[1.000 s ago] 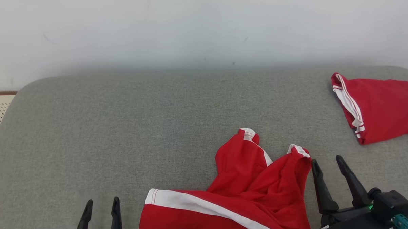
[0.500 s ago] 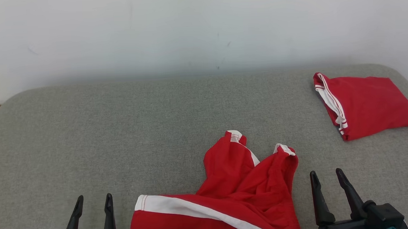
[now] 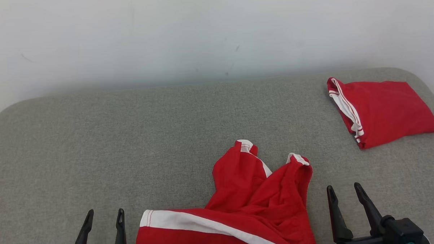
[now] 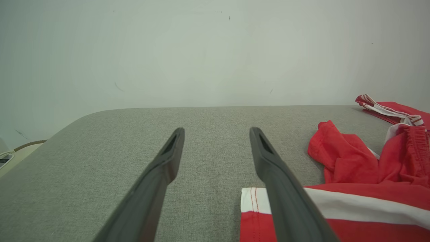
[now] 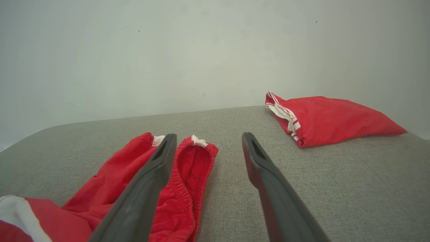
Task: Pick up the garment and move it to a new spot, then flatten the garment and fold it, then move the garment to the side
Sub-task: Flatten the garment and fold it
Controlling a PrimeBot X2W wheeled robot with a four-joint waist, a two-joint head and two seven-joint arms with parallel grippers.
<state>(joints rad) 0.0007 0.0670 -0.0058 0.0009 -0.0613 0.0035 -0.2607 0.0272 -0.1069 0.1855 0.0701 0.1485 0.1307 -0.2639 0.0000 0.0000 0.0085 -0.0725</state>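
Note:
The garment [image 3: 255,196] is a crumpled pair of red shorts with a white stripe, lying at the near middle of the grey cushioned surface [image 3: 131,146]. It also shows at the right in the left wrist view [image 4: 356,188] and at the lower left in the right wrist view [image 5: 141,188]. My left gripper [image 3: 104,214] stands open just left of the garment's striped corner, holding nothing. My right gripper [image 3: 344,189] is open too, just right of the elastic waistband, and empty. In each wrist view the fingers [image 4: 168,158] [image 5: 252,154] are spread over bare fabric.
A second red garment [image 3: 381,112], folded, lies at the far right corner of the surface, also seen in the right wrist view [image 5: 329,117]. A pale wall [image 3: 214,31] rises behind the surface. The surface's rounded left edge [image 3: 0,115] falls away.
The head camera has shifted, so the whole scene sits further left. Relative to the garment, the right gripper has drawn back from the waistband. Both grippers stay open.

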